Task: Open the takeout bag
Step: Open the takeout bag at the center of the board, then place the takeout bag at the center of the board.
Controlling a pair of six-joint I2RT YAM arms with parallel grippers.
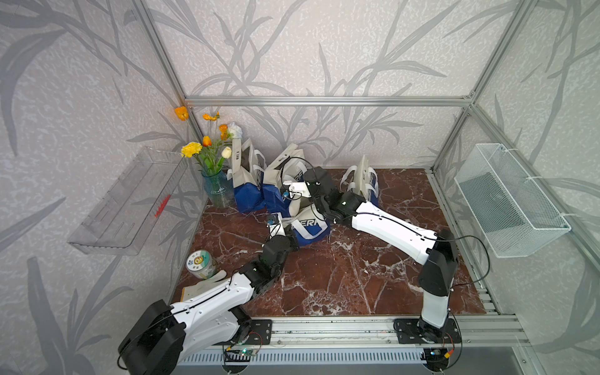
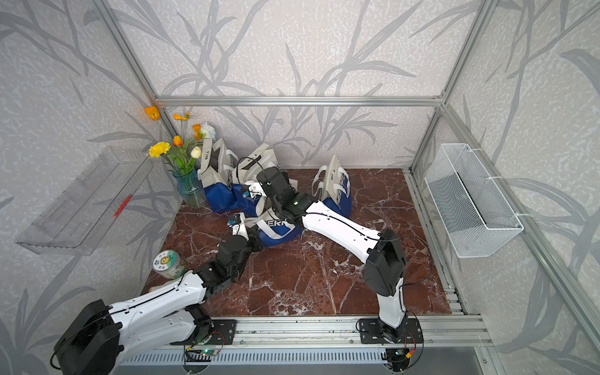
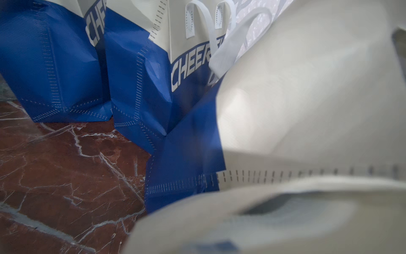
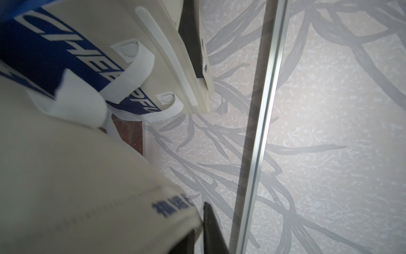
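Working the takeout bag [image 1: 310, 229] from two sides, likely to spread its mouth.
Pinches the near rim with the left end effector [image 1: 283, 228], closed tight, apparently as anchor; has the far flap between the narrow-set fingers of the right end effector [image 4: 198, 228], gripped or released impossible to tell. Sits midway on the red marble surface [image 1: 341, 279], like bags [image 1: 248, 194] behind, flower vase [image 1: 217, 190] beside, leaf-patterned walls around.

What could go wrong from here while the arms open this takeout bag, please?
The left gripper, shut on the takeout bag, could drag it into the standing bags and glass vase nearby. The right gripper sits at the fabric's very edge, so it may slip.
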